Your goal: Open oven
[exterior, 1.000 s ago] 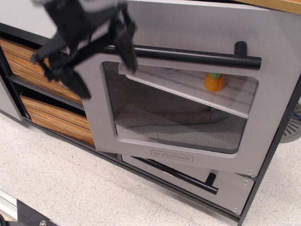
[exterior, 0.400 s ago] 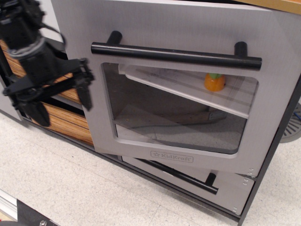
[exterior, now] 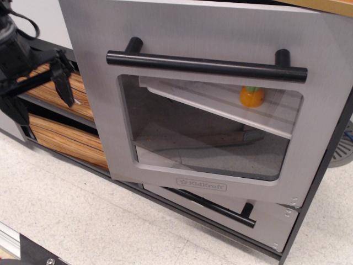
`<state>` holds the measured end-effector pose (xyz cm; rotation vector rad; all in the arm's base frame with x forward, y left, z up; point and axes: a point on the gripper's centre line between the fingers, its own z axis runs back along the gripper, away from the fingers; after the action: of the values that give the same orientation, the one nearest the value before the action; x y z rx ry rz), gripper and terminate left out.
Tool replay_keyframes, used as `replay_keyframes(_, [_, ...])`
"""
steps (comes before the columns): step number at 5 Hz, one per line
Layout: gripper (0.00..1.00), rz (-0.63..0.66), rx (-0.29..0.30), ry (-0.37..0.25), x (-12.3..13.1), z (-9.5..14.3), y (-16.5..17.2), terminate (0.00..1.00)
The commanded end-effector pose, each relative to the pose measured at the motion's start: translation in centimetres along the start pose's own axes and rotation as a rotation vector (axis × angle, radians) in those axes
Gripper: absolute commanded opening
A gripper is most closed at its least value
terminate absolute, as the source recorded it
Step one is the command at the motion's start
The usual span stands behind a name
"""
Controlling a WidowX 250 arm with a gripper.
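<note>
The grey oven (exterior: 220, 33) fills the middle of the view. Its large door has a rounded clear window (exterior: 209, 130), a long black bar handle (exterior: 207, 65) and a KidKraft logo (exterior: 201, 184). The door looks tilted forward from the cabinet, with its left edge standing out over the wood-grain drawers. Behind the window is a white shelf (exterior: 220, 105) with a small orange toy (exterior: 251, 96) on it. My black gripper (exterior: 39, 98) is at the far left, well clear of the handle, open and empty, in front of the wood-grain drawers.
Two wood-grain drawers (exterior: 66, 138) sit left of the oven, behind my gripper. A smaller grey drawer with a shorter black bar handle (exterior: 212, 206) lies below the oven door. The speckled floor (exterior: 110, 221) runs along the front.
My gripper has left the oven's bar handle and moved to the left, ending in front of the wood-grain drawers. The door stays tilted forward.
</note>
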<state>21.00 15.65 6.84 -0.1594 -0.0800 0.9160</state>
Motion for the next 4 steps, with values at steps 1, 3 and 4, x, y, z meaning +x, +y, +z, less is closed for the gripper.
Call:
replay_keyframes(1, [1.00,0.199,0.015,-0.115,4.3,2.5,1.5,0.00])
replay_keyframes(3, [1.00,0.383,0.004,-0.133,5.7,3.1,-1.1,0.00])
replay_keyframes(4, [1.00,0.342,-0.006,-0.068,4.1,3.4,-3.4,0.00])
